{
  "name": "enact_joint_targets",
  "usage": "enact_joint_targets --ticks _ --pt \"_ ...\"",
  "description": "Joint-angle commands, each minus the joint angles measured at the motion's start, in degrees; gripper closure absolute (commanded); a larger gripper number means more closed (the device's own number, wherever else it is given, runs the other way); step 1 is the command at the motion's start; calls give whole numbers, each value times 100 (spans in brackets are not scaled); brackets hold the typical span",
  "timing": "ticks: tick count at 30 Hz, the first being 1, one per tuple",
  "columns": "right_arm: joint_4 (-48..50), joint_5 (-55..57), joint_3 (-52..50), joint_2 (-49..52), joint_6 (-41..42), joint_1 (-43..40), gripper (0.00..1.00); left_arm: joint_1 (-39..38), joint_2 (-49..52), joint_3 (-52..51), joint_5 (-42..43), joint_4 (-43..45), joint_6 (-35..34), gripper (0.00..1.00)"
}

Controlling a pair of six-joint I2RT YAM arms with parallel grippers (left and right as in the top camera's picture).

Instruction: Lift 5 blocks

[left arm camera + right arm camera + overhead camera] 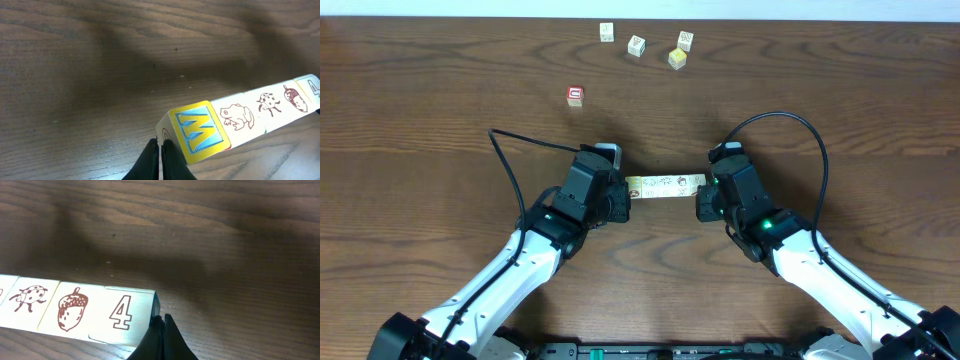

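A dark wood-grain desk carries four loose cubes near its far edge and a red-faced cube a little nearer. At mid-desk a row of five blocks lies end to end, showing an M, a frog, a ladybird, an acorn and a 4. The left tool, fingers together, presses its tip on the M end, and the right tool, fingers likewise together, presses on the 4 end; whether the row touches the desk I cannot tell.
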Motion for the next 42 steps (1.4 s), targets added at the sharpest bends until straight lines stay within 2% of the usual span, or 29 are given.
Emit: enact_joint_targets --ticks 1,27,42 --pt "101 -1386 251 33 20 457 99 -391 39 323 1132 245 -72 93" --pt "170 -1322 251 566 15 457 99 -393 439 321 1134 302 -181 92" --pt "275 -1390 251 564 155 457 99 -767 839 319 1132 732 -398 93"
